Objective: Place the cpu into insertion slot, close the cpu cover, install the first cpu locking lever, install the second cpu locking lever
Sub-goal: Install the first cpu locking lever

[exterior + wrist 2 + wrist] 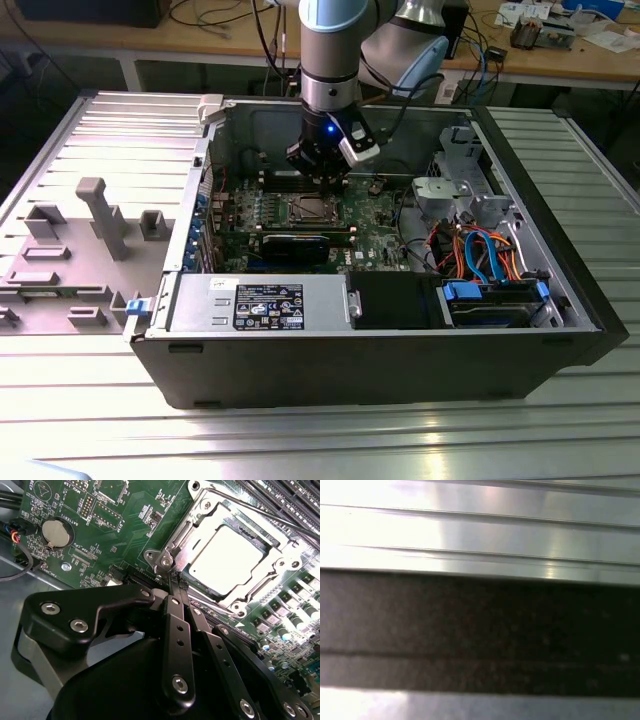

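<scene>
The cpu (227,560) lies flat in the insertion slot (310,208), its pale silvery face showing through the window of the cpu cover (186,532). The cover is down over it. A thin locking lever (260,515) runs along one side of the socket. My gripper (176,582) is shut, its black fingertips together just off the socket's corner by the hinge screw. I cannot tell whether they touch a lever. In the exterior view the gripper (322,178) hangs inside the open computer case, just behind the socket.
Inside the case are the power supply box (270,303), the long black graphics card (295,247) and a drive cage with coloured cables (480,250). Memory slots (280,495) and a coin battery (55,532) flank the socket. A grey fixture (100,215) stands at the exterior view's left.
</scene>
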Robot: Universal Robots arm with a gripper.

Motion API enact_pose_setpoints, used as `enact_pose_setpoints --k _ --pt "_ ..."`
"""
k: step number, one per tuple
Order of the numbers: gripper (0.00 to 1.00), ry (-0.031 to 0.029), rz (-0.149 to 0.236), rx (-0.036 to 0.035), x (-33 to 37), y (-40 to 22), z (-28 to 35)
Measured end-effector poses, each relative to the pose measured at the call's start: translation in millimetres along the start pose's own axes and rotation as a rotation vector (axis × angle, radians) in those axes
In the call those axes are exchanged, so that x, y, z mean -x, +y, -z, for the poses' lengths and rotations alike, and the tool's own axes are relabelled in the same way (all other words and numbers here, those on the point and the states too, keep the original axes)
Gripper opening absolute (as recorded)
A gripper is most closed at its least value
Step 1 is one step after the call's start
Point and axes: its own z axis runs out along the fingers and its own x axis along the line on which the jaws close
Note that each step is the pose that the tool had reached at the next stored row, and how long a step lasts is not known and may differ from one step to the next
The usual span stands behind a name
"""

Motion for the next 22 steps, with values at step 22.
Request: enact_pose_setpoints --k 22 --pt "0.11 -0.0021 -0.001 0.0307 0.2 0.2 2.9"
